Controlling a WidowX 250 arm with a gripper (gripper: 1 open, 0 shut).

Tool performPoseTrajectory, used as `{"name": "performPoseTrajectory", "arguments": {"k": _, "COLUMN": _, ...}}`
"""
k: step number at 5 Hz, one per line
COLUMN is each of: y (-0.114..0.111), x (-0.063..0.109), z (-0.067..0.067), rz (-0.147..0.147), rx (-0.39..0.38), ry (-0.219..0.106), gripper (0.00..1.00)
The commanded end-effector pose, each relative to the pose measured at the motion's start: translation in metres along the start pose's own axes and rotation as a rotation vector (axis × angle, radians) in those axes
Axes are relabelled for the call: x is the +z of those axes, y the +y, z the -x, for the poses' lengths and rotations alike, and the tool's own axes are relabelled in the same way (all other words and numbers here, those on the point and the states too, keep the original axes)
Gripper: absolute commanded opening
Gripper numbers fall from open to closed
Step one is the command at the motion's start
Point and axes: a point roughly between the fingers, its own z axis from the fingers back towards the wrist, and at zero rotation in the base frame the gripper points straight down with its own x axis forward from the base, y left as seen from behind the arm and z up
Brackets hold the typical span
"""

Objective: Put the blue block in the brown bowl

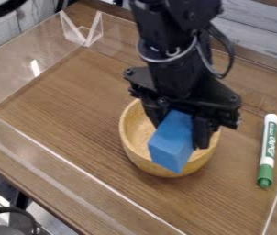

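Note:
My gripper [181, 124] is shut on the blue block [171, 142], which hangs tilted with its lower end over the near rim of the brown bowl [138, 147]. The bowl stands on the wooden table, right of the middle, and my black arm covers its far rim and right side. The block's top end disappears between my fingers [204, 128]. I cannot tell whether the block touches the bowl's rim.
A green-and-white marker pen [266, 149] lies on the table to the right of the bowl. Clear acrylic walls [31, 69] ring the wooden table, with a small clear stand [83, 29] at the back left. Bare wood [68, 101] stretches left of the bowl.

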Motion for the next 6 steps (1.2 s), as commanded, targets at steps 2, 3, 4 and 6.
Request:
{"name": "performPoseTrajectory", "arguments": {"k": 2, "y": 0.006, "x": 0.005, "z": -0.006, "rz": 0.014, "rx": 0.004, "ry": -0.020, "gripper": 0.00}}
{"name": "performPoseTrajectory", "arguments": {"k": 3, "y": 0.009, "x": 0.003, "z": -0.007, "rz": 0.010, "rx": 0.009, "ry": -0.002, "gripper": 0.00}}
{"name": "performPoseTrajectory", "arguments": {"k": 4, "y": 0.010, "x": 0.003, "z": -0.007, "rz": 0.008, "rx": 0.009, "ry": 0.014, "gripper": 0.00}}
{"name": "performPoseTrajectory", "arguments": {"k": 6, "y": 0.012, "x": 0.003, "z": -0.008, "rz": 0.011, "rx": 0.009, "ry": 0.036, "gripper": 0.00}}
